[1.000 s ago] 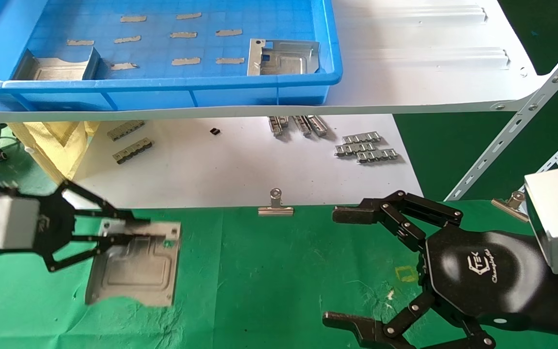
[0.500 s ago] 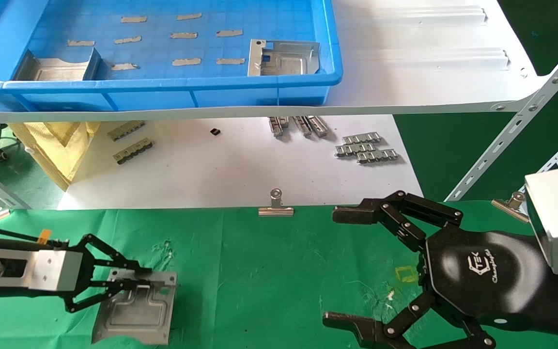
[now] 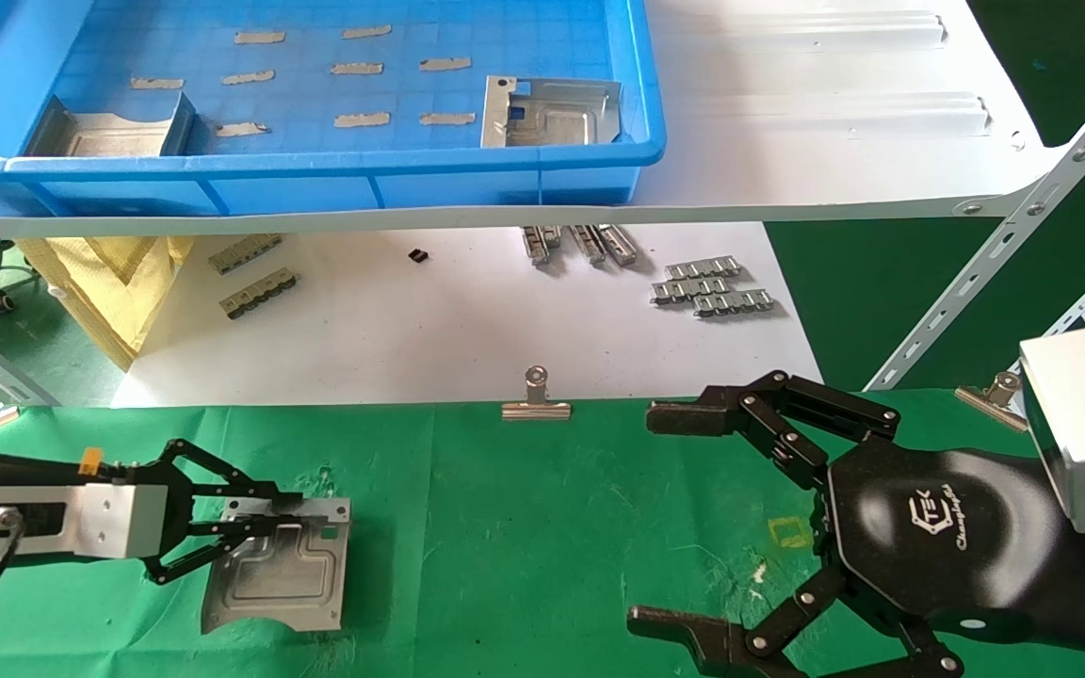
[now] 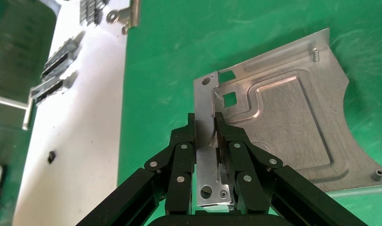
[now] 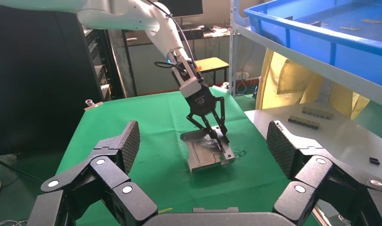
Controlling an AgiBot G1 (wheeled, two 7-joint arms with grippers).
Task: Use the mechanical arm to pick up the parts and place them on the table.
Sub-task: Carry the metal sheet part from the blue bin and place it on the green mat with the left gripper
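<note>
My left gripper (image 3: 286,514) is shut on the bent-up edge of a shiny silver part (image 3: 279,574), low over the left of the green table (image 3: 542,527). In the left wrist view the fingers (image 4: 183,150) pinch that upright edge of the part (image 4: 283,122). The right wrist view shows the part (image 5: 205,155) slightly tilted; I cannot tell whether it touches the cloth. My right gripper (image 3: 655,518) hangs open and empty over the table's right side. Two more parts (image 3: 547,111) (image 3: 109,132) lie in the blue tray (image 3: 316,168).
The blue tray stands on a white shelf board (image 3: 834,141) above and behind the table. Grey ribbed connector strips (image 3: 712,287) lie on the white sheet. A binder clip (image 3: 536,400) holds the cloth's far edge. A slanted shelf strut (image 3: 1004,245) runs at right.
My left gripper has come down towards the green cloth with the part in it, then shifted slightly right. The right arm has not moved.
</note>
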